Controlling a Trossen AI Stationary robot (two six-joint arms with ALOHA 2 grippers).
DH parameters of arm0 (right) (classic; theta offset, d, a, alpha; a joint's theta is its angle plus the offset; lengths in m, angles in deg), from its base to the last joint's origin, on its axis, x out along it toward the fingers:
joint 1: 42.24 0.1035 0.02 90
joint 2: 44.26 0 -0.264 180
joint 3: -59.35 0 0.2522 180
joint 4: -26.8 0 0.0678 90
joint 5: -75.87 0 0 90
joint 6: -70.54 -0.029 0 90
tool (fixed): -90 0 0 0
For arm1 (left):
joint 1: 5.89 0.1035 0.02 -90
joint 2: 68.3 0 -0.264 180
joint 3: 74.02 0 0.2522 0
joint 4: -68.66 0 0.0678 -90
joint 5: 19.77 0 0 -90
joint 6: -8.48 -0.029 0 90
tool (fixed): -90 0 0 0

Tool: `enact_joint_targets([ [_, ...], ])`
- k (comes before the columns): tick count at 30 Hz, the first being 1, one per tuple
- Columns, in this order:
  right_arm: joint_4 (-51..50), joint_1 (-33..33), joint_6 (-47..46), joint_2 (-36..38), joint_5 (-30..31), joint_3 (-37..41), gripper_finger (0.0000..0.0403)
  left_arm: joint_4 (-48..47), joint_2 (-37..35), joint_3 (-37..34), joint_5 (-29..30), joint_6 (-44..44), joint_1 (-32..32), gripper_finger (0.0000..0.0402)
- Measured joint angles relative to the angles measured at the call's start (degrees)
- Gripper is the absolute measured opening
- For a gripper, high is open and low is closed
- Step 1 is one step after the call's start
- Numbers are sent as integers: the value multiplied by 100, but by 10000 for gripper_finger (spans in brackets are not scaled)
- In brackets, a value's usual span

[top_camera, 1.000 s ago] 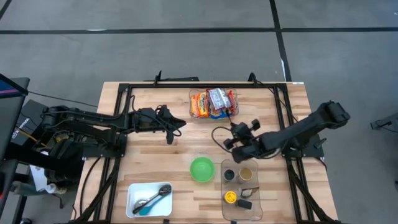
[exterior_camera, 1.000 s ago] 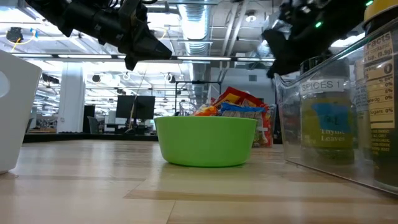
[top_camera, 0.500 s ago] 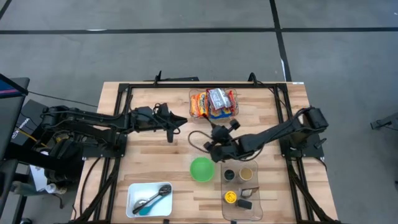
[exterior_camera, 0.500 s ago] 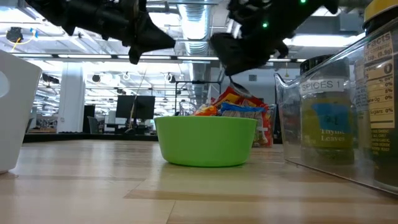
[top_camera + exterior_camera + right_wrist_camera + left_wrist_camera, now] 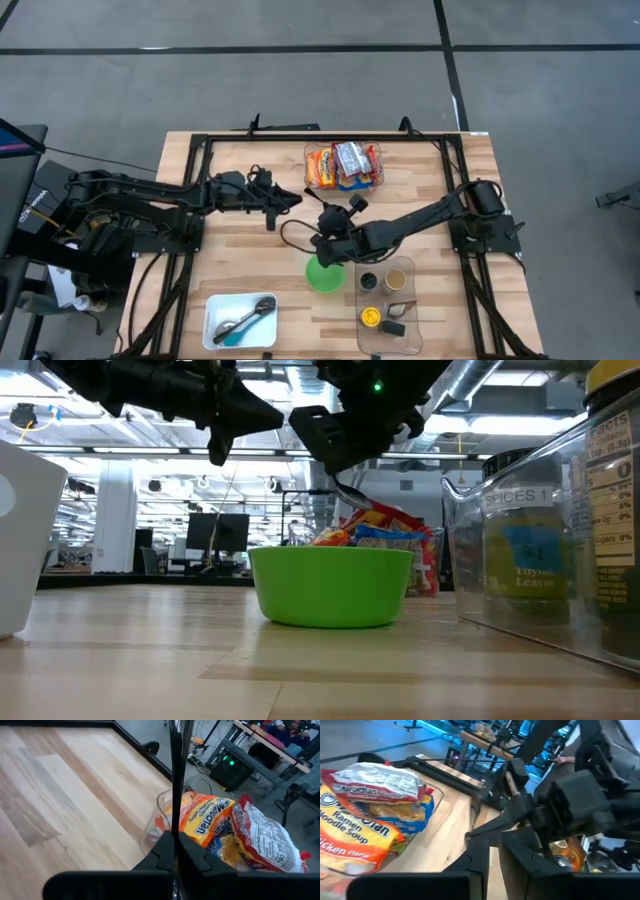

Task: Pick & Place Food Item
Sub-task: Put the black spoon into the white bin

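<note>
Several food packets (image 5: 343,165), ramen noodles among them (image 5: 205,822) (image 5: 355,832), lie in a clear bin at the table's far middle. A green bowl (image 5: 322,275) (image 5: 330,585) stands on the wood nearer the front. My right gripper (image 5: 326,222) (image 5: 173,836) (image 5: 339,462) hangs shut in the air between bowl and bin, above the bowl's far side, holding a long, thin dark utensil. My left gripper (image 5: 290,199) (image 5: 494,851) (image 5: 275,417) hovers shut and empty left of the bin, pointing toward the right arm.
A clear spice bin (image 5: 388,300) (image 5: 545,540) with jars stands right of the bowl. A white tray (image 5: 240,320) with utensils sits at the near left. A black frame rail (image 5: 300,140) runs along the far edge. A loose cable (image 5: 292,235) loops beside my right gripper.
My right gripper has swung toward the table's left, from above the spice bin's far end to above the bowl's far side, rolling about its own line as it went and staying shut. Bowl and packets have kept their places.
</note>
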State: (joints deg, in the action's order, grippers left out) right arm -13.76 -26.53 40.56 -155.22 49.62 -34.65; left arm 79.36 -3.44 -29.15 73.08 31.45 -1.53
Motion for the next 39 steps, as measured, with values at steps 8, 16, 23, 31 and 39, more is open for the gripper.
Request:
enact_joint_targets([
  [8,-23,13,-2,-9,-70,15,0,308,0,0,-19,-7,2,34],
  [16,-21,13,-2,-9,-70,15,0,350,0,0,-17,-11,4,34],
  [23,-21,15,-2,-9,-68,15,2,347,0,0,-13,-17,4,34],
  [31,-21,15,-2,-7,-69,15,2,341,0,0,18,35,4,37],
  [39,-19,15,-2,-6,-70,15,2,59,0,0,219,364,4,104],
])
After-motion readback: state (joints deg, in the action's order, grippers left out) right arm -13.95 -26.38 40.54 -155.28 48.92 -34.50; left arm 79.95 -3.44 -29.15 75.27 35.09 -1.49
